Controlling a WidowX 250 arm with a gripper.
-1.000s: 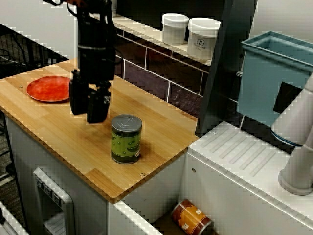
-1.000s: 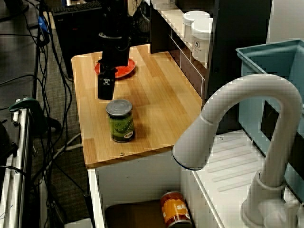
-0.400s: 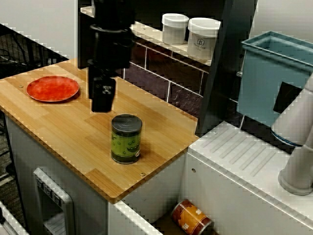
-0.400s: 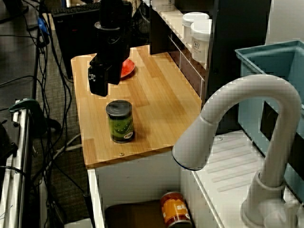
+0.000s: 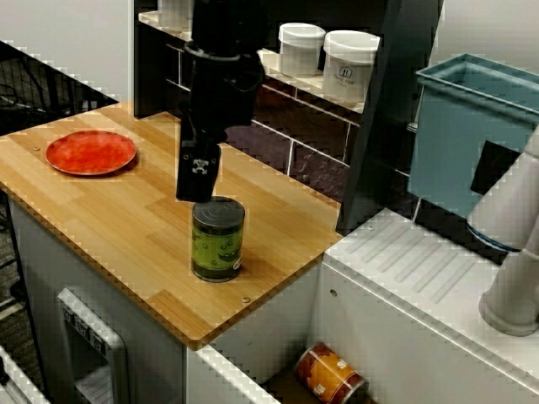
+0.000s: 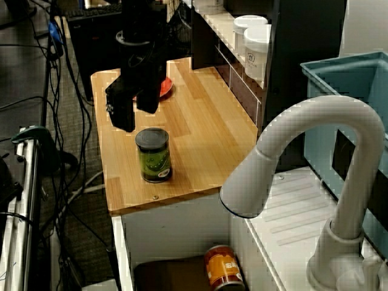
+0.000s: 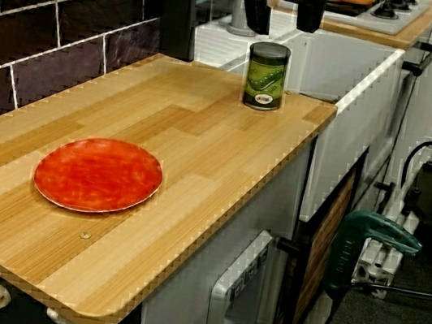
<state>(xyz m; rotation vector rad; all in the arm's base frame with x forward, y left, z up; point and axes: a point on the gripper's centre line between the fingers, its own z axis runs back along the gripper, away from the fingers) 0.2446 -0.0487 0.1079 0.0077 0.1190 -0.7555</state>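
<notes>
While fingers (image 7: 258, 8) hang spread above the green can (image 7: 266, 75), arm (image 5: 223, 59) cut off at top

Gripper (image 7: 284, 25) pointing down, jaws apart

Seen from the counter's front corner, the black robot gripper (image 5: 196, 192) hangs from its dark arm with its tip just above the lid's rear left edge of an upright green-labelled tin can (image 5: 218, 239), which stands on the pale wooden countertop (image 5: 118, 220). A flat round red plate (image 5: 91, 152) lies well apart at the far left of the wood. Two white lidded jars (image 5: 327, 57) sit on the tiled ledge behind, and an orange-labelled can (image 5: 330, 374) lies on its side in the sink below.
</notes>
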